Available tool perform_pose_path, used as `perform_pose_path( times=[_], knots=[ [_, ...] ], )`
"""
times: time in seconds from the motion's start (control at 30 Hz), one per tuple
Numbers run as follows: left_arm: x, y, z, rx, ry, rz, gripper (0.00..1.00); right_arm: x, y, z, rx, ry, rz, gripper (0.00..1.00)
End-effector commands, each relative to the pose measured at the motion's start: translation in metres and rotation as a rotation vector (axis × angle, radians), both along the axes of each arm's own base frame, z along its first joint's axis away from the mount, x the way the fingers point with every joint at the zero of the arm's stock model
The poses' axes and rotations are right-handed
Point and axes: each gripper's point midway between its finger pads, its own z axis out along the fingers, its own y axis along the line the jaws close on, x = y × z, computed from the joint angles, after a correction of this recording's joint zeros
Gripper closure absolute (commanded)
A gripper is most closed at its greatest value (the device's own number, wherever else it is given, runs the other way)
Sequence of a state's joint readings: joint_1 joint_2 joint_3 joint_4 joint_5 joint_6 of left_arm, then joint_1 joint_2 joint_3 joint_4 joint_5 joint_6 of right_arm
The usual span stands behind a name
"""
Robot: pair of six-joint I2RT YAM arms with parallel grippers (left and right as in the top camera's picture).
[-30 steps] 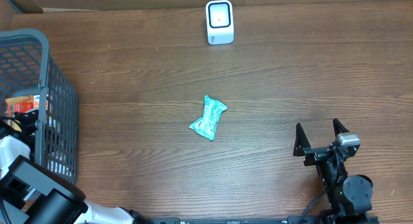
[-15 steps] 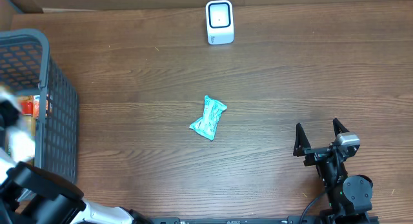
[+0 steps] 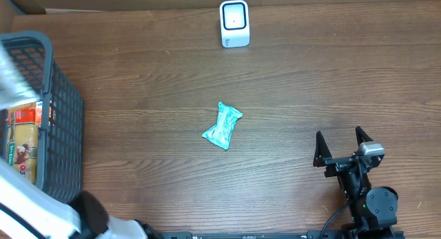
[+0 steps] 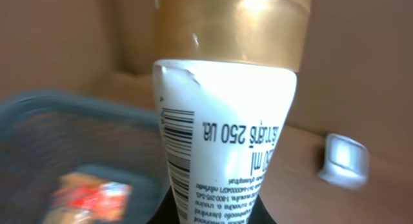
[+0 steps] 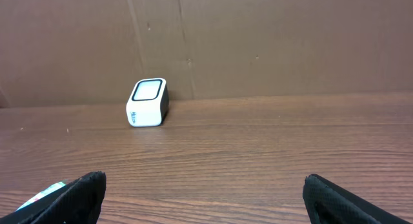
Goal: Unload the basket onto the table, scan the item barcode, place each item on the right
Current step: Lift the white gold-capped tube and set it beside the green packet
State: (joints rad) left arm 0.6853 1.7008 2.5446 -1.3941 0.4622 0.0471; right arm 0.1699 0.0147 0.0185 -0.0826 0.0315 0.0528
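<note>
Since a second ago the left arm has swung up over the basket (image 3: 65,122) and is now only a pale blur at the left edge of the overhead view. The teal packet (image 3: 222,126), the scanner (image 3: 234,23) and the right gripper (image 3: 340,147) have not shifted. The left wrist view shows the left gripper (image 4: 213,214) clamped on the lower end of a white tube (image 4: 222,121) with a gold cap (image 4: 232,24). The tube's barcode (image 4: 177,153) runs down its left side and faces the camera. The tube is held up in the air above the basket, well apart from the scanner, which sits at the far edge of the table (image 3: 310,80). The right gripper rests near the front edge with its fingers spread wide and nothing between them.

The step in hand looks like the carry from basket to scanner. The next move probably calls for crossing the table and turning the wrist, since the barcode seems to face away from the scanner window, while passing clear of the teal packet
</note>
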Motion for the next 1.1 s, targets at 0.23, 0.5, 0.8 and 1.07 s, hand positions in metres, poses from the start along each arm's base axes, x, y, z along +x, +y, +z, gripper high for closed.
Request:
perform_pose_path(
  times=[0.23, 0.5, 0.8, 1.07],
  knots=[
    [0.041, -0.177, -0.083, 0.015, 0.348, -0.32, 0.96, 0.0, -0.002, -0.002, 0.007, -0.002, -0.011, 0.0],
    [0.069, -0.268, -0.245, 0.009, 0.753, -0.474, 0.96, 0.0, -0.002, -0.002, 0.007, -0.002, -0.012, 0.0],
    [0.052, -0.295, -0.373, -0.005, 0.911, -0.434, 0.96, 0.0, -0.002, -0.002, 0.007, -0.002, -0.011, 0.0],
    [0.047, -0.297, -0.447, -0.045, 0.86, -0.405, 0.79, 0.0, -0.002, -0.002, 0.007, -0.002, -0.011, 0.0]
  ],
)
